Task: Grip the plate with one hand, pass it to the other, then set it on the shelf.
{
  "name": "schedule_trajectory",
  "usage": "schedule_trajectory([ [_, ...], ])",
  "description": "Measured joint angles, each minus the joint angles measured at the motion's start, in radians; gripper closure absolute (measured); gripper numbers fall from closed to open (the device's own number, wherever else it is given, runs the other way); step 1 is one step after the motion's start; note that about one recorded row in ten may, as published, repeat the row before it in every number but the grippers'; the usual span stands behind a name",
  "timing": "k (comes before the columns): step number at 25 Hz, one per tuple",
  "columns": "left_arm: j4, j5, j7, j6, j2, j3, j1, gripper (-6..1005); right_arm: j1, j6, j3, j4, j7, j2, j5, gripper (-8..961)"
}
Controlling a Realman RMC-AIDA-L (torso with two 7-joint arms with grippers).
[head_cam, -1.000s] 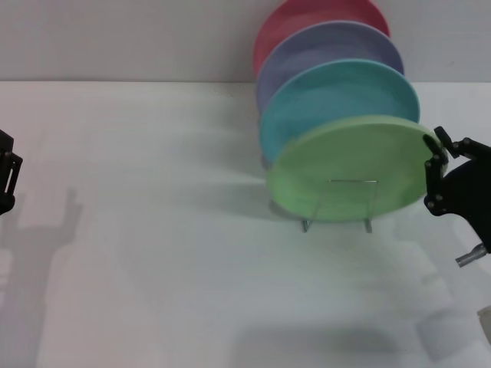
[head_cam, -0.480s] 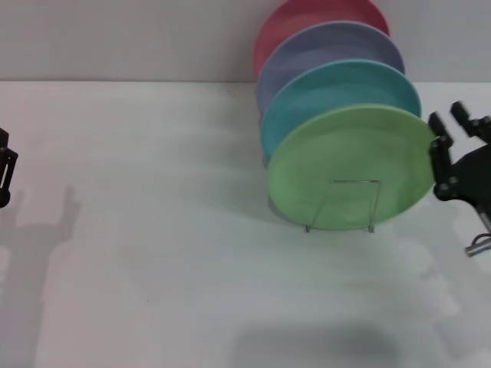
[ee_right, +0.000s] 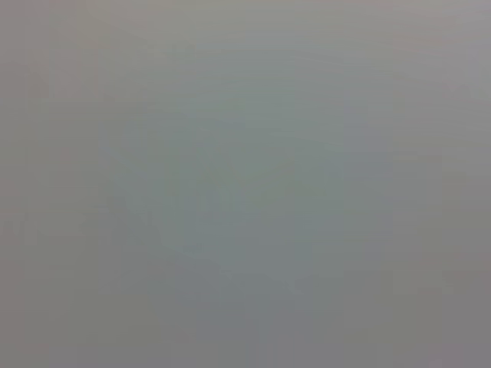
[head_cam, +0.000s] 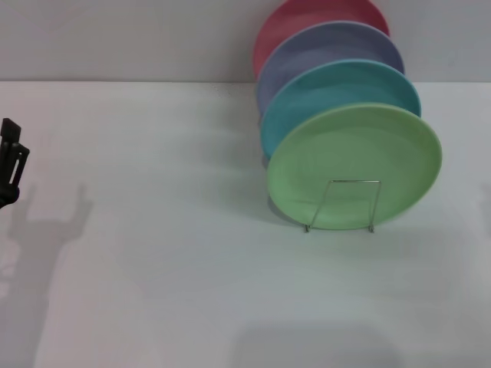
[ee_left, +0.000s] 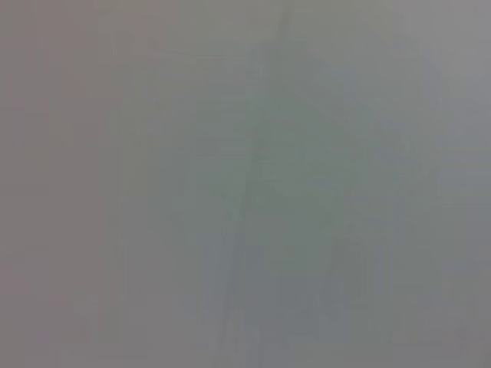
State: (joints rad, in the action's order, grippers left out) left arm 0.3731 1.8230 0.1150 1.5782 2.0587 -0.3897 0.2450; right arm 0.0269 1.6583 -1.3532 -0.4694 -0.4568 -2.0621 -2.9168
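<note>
The light-green plate stands tilted on edge in the front slot of the shelf, a thin wire rack whose loop crosses the plate's lower face. No gripper touches the plate. In the head view only a black part of my left gripper shows at the far left edge, far from the rack. My right gripper is out of view. Both wrist views show only a flat grey blur.
Behind the green plate the rack holds a turquoise plate, a lavender plate and a red plate. The white table stretches left and in front of the rack, with a wall behind.
My right gripper was at the green plate's right rim, then let go and drew off to the right out of view. The plate settled more upright. The left gripper rose slightly.
</note>
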Motion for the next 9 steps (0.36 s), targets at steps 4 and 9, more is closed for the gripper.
schedule_trajectory([
  [4,-0.047,0.025,0.007,0.000,0.001,0.006,0.021,172,0.120,0.086,-0.187,0.268,-0.055,-0.008,0.006,577],
  [9,-0.097,0.044,0.065,-0.008,0.004,0.008,0.040,172,0.178,0.106,-0.332,0.369,-0.054,-0.015,0.006,438],
])
